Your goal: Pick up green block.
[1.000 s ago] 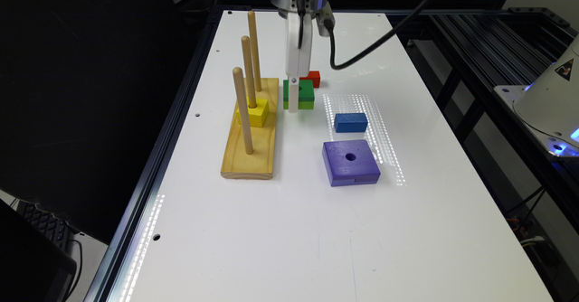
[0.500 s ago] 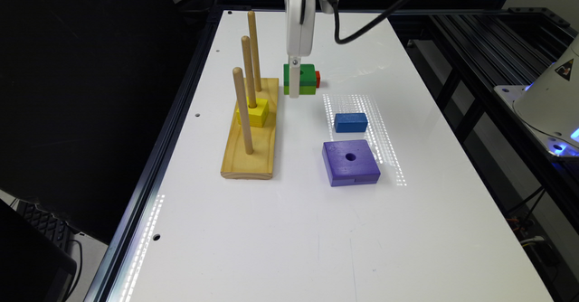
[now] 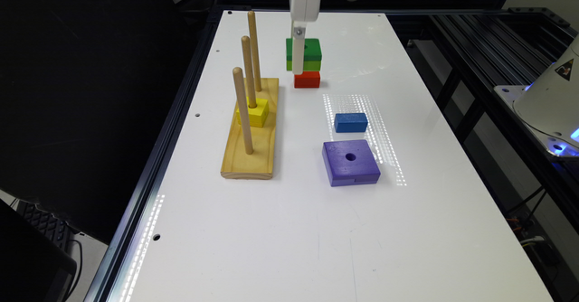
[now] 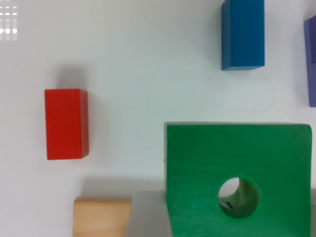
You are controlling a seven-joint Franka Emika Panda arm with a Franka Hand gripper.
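Note:
The green block (image 3: pixel 309 49), dark green on top with a round hole and lime sides, hangs in the air above the table at the back. My gripper (image 3: pixel 303 62) is shut on it, one white finger running down its near side. In the wrist view the green block (image 4: pixel 237 163) sits close to the camera, with a grey finger (image 4: pixel 147 218) pressed against its edge. A red block (image 3: pixel 307 79) lies on the table just below and behind it.
A wooden peg board (image 3: pixel 253 157) with three upright pegs and a yellow block (image 3: pixel 254 113) on the middle peg stands toward the exterior view's left. A blue block (image 3: pixel 350 122) and a purple holed block (image 3: pixel 350 162) lie nearer the front, with the table edges on both sides.
My gripper has risen with the green block held in it, lifting the block off the table. The red block has stayed where it was on the table.

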